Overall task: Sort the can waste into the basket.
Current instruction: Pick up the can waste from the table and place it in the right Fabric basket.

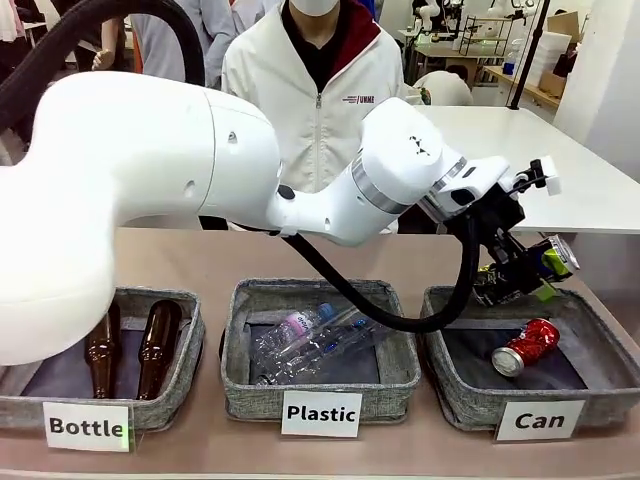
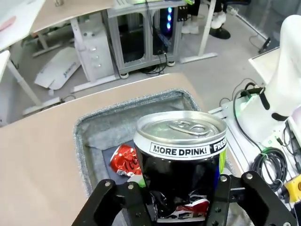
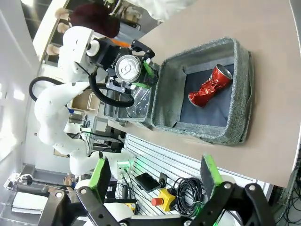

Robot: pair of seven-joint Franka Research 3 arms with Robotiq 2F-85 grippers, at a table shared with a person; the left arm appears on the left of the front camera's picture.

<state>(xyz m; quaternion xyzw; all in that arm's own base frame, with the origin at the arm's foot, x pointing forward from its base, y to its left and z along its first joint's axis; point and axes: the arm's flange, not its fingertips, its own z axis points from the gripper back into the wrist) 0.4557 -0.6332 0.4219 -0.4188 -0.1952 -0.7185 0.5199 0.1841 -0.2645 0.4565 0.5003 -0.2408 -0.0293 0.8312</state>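
Observation:
A dark black-and-silver can hangs tilted above the back of the grey basket labelled "Can". My left gripper is shut on it. In the left wrist view the can stands between my fingers, silver top up, with the basket below it. A dented red can lies inside the basket, also seen under the held can. My right gripper stands open and empty, well off to the side of the basket, looking at the red can and the left gripper.
A "Plastic" basket holds clear plastic bottles in the middle. A "Bottle" basket holds two brown bottles at the left. A person in a white jacket stands at the far side.

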